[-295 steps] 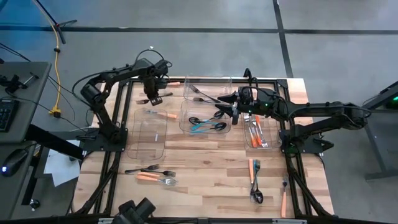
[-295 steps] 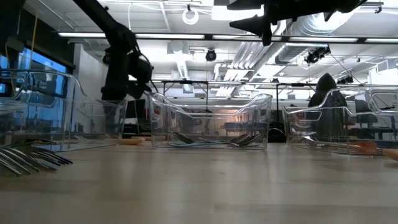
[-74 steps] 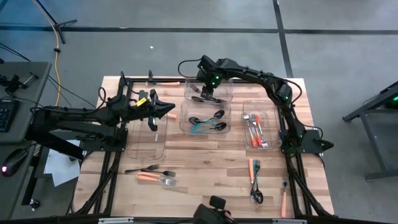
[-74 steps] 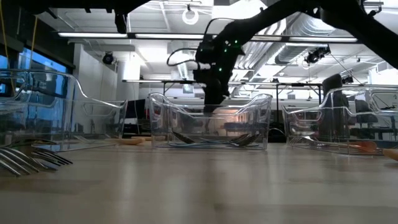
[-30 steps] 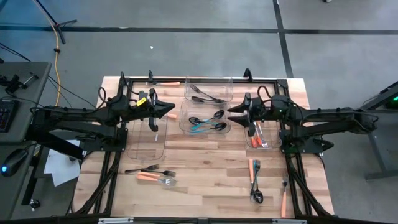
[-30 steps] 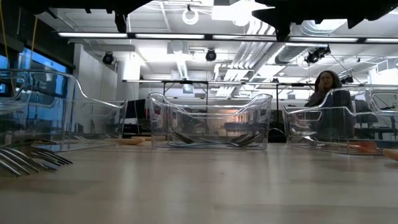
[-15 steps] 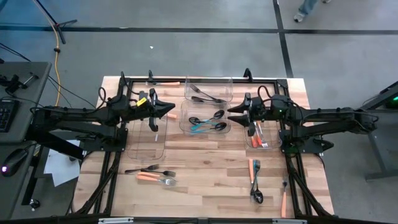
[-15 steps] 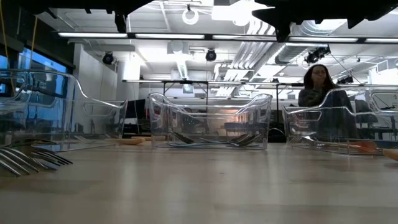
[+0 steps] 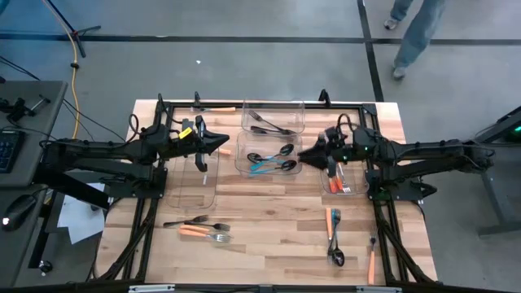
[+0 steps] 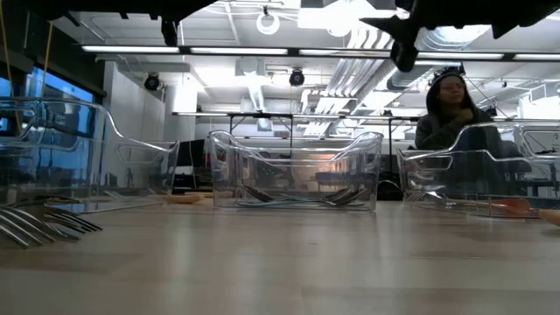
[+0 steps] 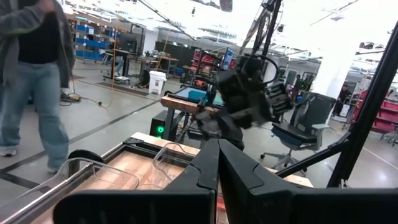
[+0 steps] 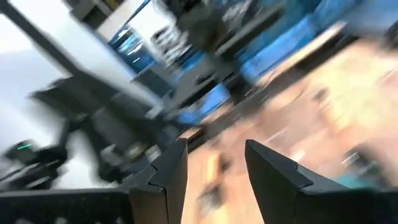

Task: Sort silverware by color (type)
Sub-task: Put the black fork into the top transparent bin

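Our right gripper (image 9: pixel 302 154) hangs in the air between the middle bin (image 9: pixel 241 165) and the right bin (image 9: pixel 358 189), its fingers (image 12: pixel 166 177) spread apart with nothing between them. A second ago it sat level beside the right bin; now it has tipped and swung a little toward the middle bin, and its wrist view smears with the motion. 2.5 s back this arm was reaching into the far bin (image 9: pixel 298 104), so we judge that a drop-off there is done and the arm is heading for its next piece.

Our left gripper (image 9: pixel 221 145) waits above the far end of the left bin (image 9: pixel 174 195), unchanged over the last 2.5 s. Its fingers (image 11: pixel 245 174) are pressed together and hold nothing.

From there outward, the bins. The middle bin holds 3 black spoons (image 9: pixel 269 154), 2 of them with teal handles (image 9: pixel 260 168). The far bin holds 1 black fork and 1 other black piece. The right bin holds several orange-handled forks (image 9: pixel 335 173). What we see of the left bin looks bare.

Unsorted silverware remains on the table (image 9: pixel 269 236): black and orange-handled forks (image 9: pixel 199 227) near the front left, and an orange, a teal and black pieces (image 9: pixel 334 234) near the front right, with 1 orange-handled fork (image 9: pixel 371 259) at the right edge. An orange-handled piece (image 9: pixel 215 108) lies by the far rail.

A person (image 10: pixel 453 114) passes beyond the table.
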Controlling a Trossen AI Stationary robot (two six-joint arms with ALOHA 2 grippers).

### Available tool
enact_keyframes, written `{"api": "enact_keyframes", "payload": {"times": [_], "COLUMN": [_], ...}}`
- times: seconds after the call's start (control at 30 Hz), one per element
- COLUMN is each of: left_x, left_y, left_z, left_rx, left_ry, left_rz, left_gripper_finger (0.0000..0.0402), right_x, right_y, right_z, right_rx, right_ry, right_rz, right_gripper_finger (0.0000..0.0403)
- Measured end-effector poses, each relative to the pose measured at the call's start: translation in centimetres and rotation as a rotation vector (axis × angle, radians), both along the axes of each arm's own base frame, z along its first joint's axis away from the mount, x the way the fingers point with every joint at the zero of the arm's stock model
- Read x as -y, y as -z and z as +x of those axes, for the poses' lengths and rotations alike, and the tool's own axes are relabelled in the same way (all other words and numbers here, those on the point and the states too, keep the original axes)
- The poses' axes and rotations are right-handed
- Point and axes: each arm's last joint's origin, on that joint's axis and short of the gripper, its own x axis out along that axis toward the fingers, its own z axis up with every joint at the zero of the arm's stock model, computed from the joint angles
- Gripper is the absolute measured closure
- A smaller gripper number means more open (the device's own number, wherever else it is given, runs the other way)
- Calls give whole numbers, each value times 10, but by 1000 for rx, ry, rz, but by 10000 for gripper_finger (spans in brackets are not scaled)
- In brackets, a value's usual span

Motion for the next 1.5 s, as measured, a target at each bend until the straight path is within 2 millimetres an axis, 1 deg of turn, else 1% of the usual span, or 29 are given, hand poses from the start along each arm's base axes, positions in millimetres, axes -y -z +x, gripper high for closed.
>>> {"api": "enact_keyframes", "payload": {"times": [0.07,0.13,0.23,0.3,0.37,0.43,0.47,0.57,0.7,0.8,0.93,1.03,1.2,1.37,1.5], "left_x": [0,0,0,0,0,0,0,-1,-1,0,-1,-1,-1,-1,-1], "left_y": [0,0,0,0,0,0,1,2,3,4,4,4,5,5,5], "left_z": [0,0,0,0,0,0,0,0,0,0,0,0,1,1,1], "left_rx": [0,0,1,0,0,-3,-6,-25,-39,-42,-45,-51,-57,-58,-58], "left_ry": [0,-1,-12,-13,-14,-16,-17,-19,-20,-20,-21,-21,-21,-21,-20], "left_rz": [0,0,-2,-2,-2,-1,6,19,18,18,18,18,18,18,17], "left_gripper_finger": [401,401,401,401,401,401,401,401,401,401,401,401,401,401,401], "right_x": [-13,-28,-53,-67,-80,-92,-98,-114,-133,-143,-146,-148,-150,-152,-152], "right_y": [1,-2,-4,-1,5,15,22,47,77,91,106,114,130,136,136], "right_z": [1,0,-7,-13,-18,-22,-23,-27,-30,-29,-23,-19,-17,-14,-14], "right_rx": [-32,-116,-369,-579,-773,-941,-1011,-1188,-1363,-1434,-1431,-1424,-1472,-1481,-1480], "right_ry": [-69,-147,-245,-253,-206,-118,-77,40,165,263,407,458,533,553,570], "right_rz": [59,104,183,293,461,623,674,787,850,878,908,908,872,875,882], "right_gripper_finger": [258,258,258,259,259,259,259,259,259,259,259,259,259,261,280]}}
